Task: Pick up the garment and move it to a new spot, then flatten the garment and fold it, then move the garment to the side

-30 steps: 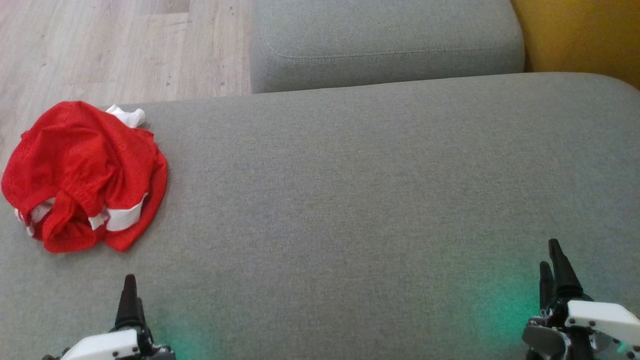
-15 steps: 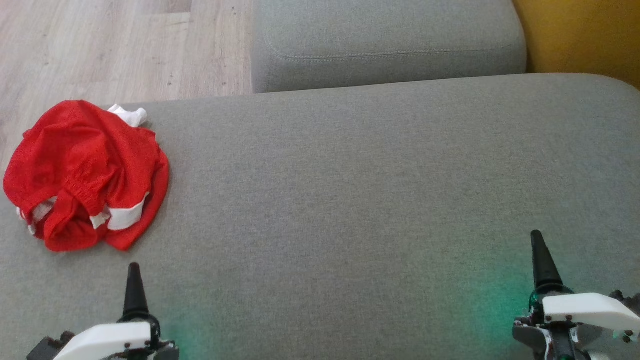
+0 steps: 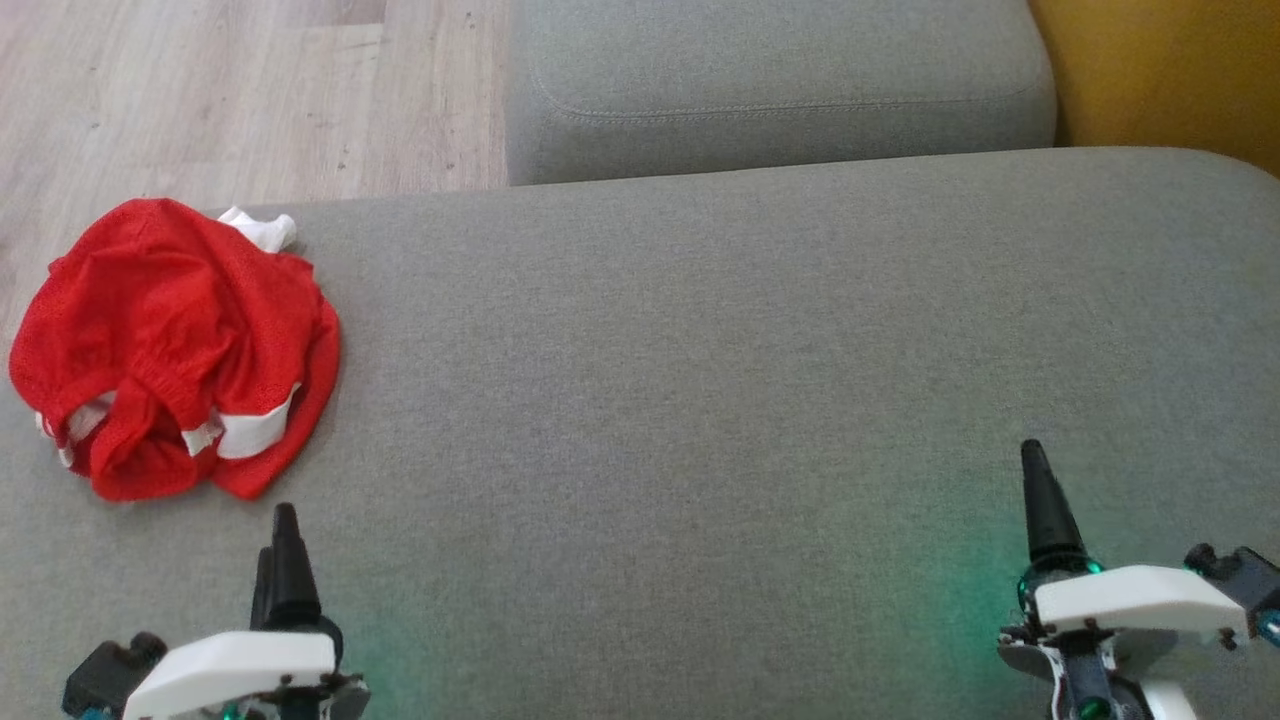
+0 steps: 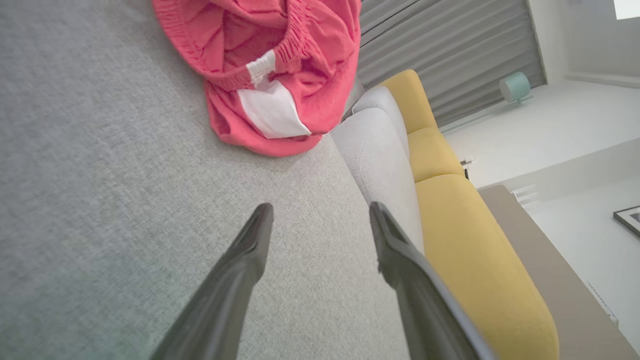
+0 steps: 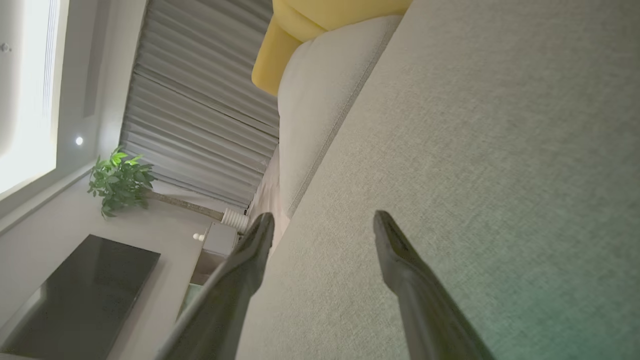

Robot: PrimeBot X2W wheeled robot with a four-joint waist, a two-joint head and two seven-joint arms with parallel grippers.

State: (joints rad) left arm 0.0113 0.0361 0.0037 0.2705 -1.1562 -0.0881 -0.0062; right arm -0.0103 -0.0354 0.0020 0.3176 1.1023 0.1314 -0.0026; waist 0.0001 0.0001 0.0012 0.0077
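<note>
The garment (image 3: 170, 345) is a crumpled red mesh piece with white patches, lying at the left end of the grey cushion (image 3: 700, 350), partly over its edge. My left gripper (image 3: 276, 535) is at the lower left, just below and right of the garment and not touching it. In the left wrist view the garment (image 4: 270, 65) lies ahead of the left gripper (image 4: 320, 207), whose jaws stand open and empty. My right gripper (image 3: 1035, 470) is at the lower right, far from the garment. The right wrist view has the right gripper (image 5: 324, 216) open over bare cushion.
A second grey cushion (image 3: 770, 90) sits behind the big one. A yellow sofa part (image 3: 1160, 70) is at the back right. Wooden floor (image 3: 200, 100) lies beyond the cushion's left and far edges. A plant (image 5: 117, 177) and a dark screen (image 5: 85, 290) stand off in the room.
Both grippers have crept forward over the cushion. The right one has also shifted left and rolled. The garment has not moved.
</note>
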